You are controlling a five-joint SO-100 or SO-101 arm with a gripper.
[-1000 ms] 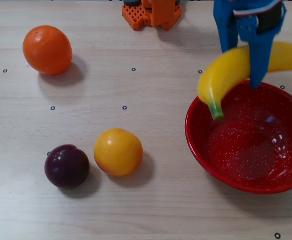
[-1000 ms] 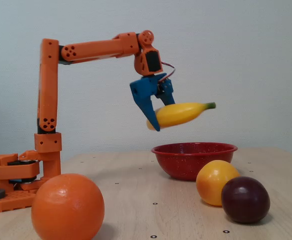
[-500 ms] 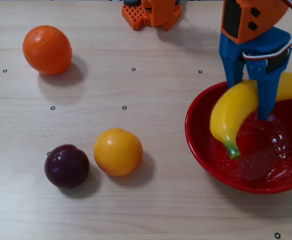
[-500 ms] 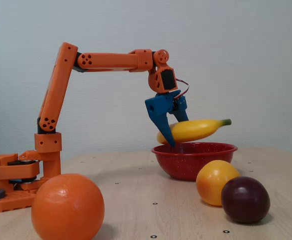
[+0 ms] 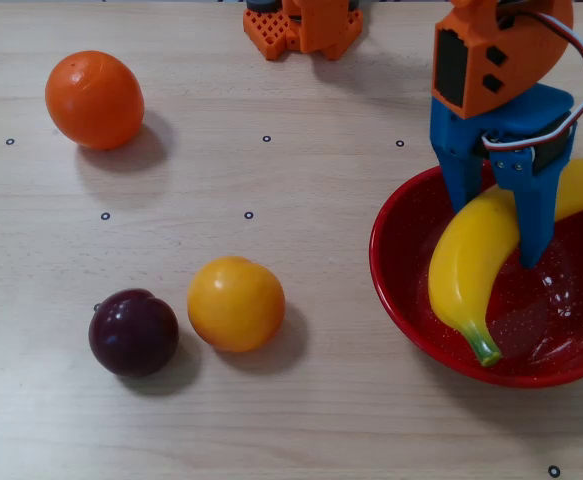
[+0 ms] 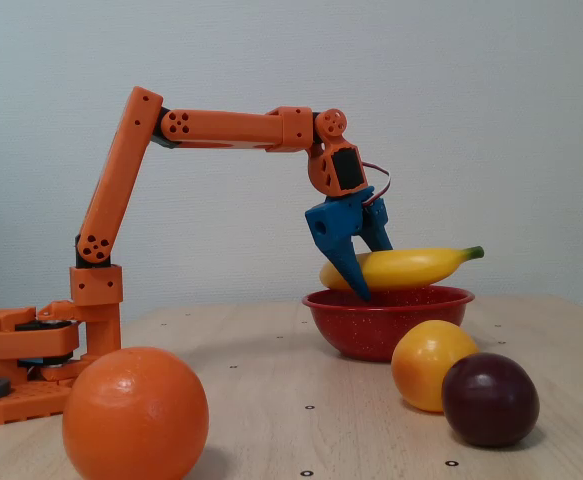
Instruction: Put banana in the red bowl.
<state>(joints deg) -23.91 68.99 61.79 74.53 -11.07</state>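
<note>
The banana point(image 5: 471, 255) is found over the red bowl point(image 5: 396, 285), at the right of the overhead view. Its green stem tip is seen above the bowl toward the near rim; the other end runs out past the far right rim. In the fixed view the banana point(image 6: 411, 267) is seen above the rim of the red bowl point(image 6: 386, 325), lying nearly level, stem tip pointing right and a little raised. Whether its underside rests on the bowl or hangs just clear cannot be told.

The gripper point(image 5: 501, 225) is seen straddling the banana's middle, one blue finger on each side. The fingers are held apart only as far as the fruit's width, so the gripper is judged to be pinching the banana; firm contact on both sides cannot be confirmed. In the fixed view the gripper point(image 6: 361, 265) is pointed downward from the orange arm point(image 6: 226, 128), fingertips at rim level.

Progress: carry judged done, placement nearly done. Left: the banana to be let go, settled inside the bowl, and the arm lifted clear. Risk noted: with one end overhanging the rim, the banana could tip out on release.

Elsewhere on the surface point(image 5: 301, 410), well apart from the bowl: an orange point(image 5: 94, 99), a yellow-orange fruit point(image 5: 236, 303) and a dark plum point(image 5: 133, 332), the last two just beside each other.
</note>
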